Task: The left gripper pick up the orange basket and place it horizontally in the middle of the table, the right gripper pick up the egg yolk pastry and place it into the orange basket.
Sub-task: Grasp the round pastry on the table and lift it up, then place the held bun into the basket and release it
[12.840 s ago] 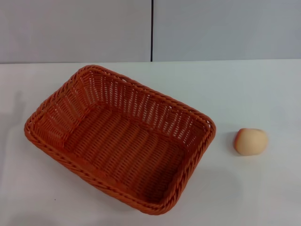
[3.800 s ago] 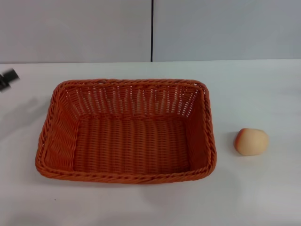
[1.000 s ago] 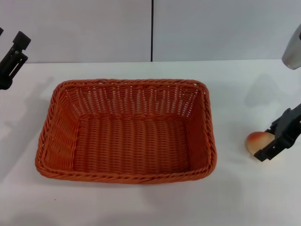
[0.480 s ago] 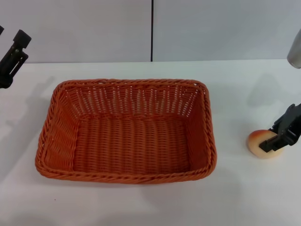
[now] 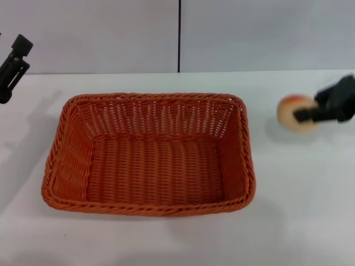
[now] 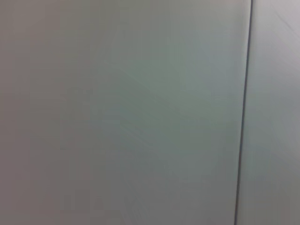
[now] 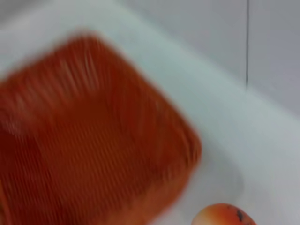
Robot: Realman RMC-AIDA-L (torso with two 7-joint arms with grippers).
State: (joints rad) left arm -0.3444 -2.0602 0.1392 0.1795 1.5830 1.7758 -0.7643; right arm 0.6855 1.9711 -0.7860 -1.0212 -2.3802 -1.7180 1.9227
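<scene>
1. Already the orange basket lay squarely mid-table.
2. Right gripper gripped the egg yolk pastry, lifted near the right edge, not yet inside the basket.
3. Left gripper waited beyond the left edge; opening unclear.

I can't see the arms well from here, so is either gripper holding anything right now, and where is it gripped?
The right gripper holds the egg yolk pastry by its right side, lifted off the table. The left gripper, far left, holds nothing.
</scene>
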